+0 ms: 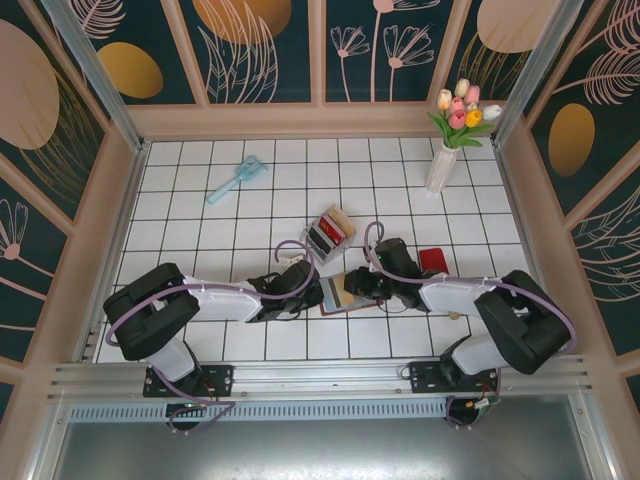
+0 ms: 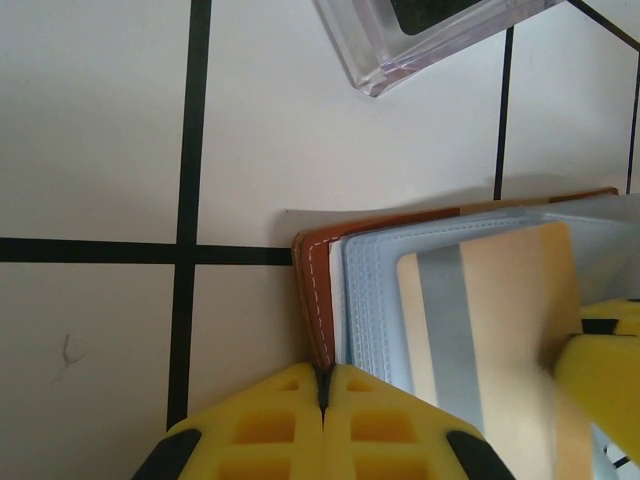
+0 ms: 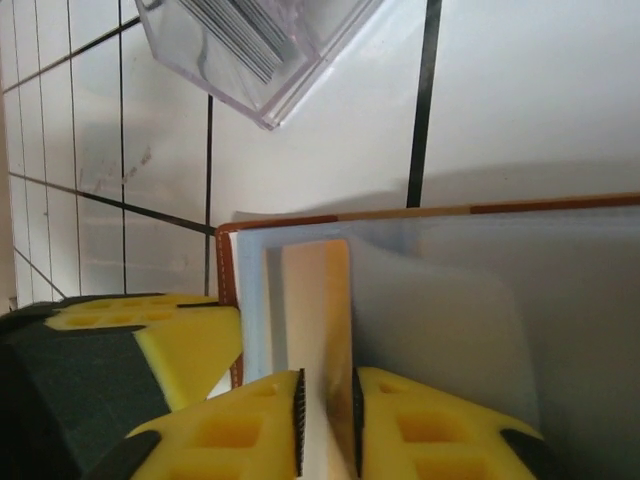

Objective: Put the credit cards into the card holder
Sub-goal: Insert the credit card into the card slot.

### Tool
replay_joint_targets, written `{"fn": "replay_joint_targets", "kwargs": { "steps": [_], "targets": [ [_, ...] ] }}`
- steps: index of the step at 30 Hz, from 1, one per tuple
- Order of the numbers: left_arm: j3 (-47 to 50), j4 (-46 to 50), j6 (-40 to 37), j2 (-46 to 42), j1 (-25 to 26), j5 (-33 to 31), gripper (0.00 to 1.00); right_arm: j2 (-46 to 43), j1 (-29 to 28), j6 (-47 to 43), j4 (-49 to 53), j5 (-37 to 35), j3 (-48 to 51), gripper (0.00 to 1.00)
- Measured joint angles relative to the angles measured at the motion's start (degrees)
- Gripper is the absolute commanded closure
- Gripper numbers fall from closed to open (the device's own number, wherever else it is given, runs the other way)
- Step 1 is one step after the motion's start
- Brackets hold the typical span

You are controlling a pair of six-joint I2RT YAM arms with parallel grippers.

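The brown card holder lies open on the tiles between both grippers, its pale blue sleeves facing up. My left gripper is shut on the holder's stitched brown edge. A tan card with a grey stripe stands partly inside a sleeve, and my right gripper is open around its near end. The same tan card appears in the left wrist view, beside a right fingertip. More cards stand in the clear tray just beyond the holder.
A corner of the clear tray sits close above the holder, also in the right wrist view. A red object lies by the right arm. A pale blue brush lies far left; a vase of tulips stands far right.
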State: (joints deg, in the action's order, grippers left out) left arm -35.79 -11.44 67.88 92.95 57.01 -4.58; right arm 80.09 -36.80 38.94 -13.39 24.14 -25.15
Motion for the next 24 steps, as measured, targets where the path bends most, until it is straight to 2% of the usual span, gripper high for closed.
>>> {"fn": "replay_joint_targets", "kwargs": {
  "steps": [4,6,9,16,20,24],
  "targets": [
    [0.0,-0.07,-0.02,0.0,0.0,0.0,1.0,-1.18,0.5,-2.51,4.13,0.35,-1.33,0.79],
    [0.0,-0.13,-0.15,0.02,0.0,0.02,1.0,-0.94,0.68,-3.06,5.11,0.92,-1.38,0.89],
    [0.0,-0.28,-0.22,0.11,0.0,0.02,1.0,0.81,0.79,-3.89,5.6,1.79,-1.81,0.95],
    [0.0,-0.26,-0.22,0.13,0.0,0.0,1.0,3.91,-0.11,-5.46,8.48,2.45,-5.53,0.87],
    [-0.11,-0.24,-0.2,0.24,0.0,-0.02,1.0,4.7,-1.11,-6.6,13.16,-0.92,-8.33,0.8],
    [-0.35,-0.11,-0.17,0.39,0.0,-0.02,1.0,2.89,-1.77,-7.91,16.72,-5.03,-9.22,0.79]
  ]
}}
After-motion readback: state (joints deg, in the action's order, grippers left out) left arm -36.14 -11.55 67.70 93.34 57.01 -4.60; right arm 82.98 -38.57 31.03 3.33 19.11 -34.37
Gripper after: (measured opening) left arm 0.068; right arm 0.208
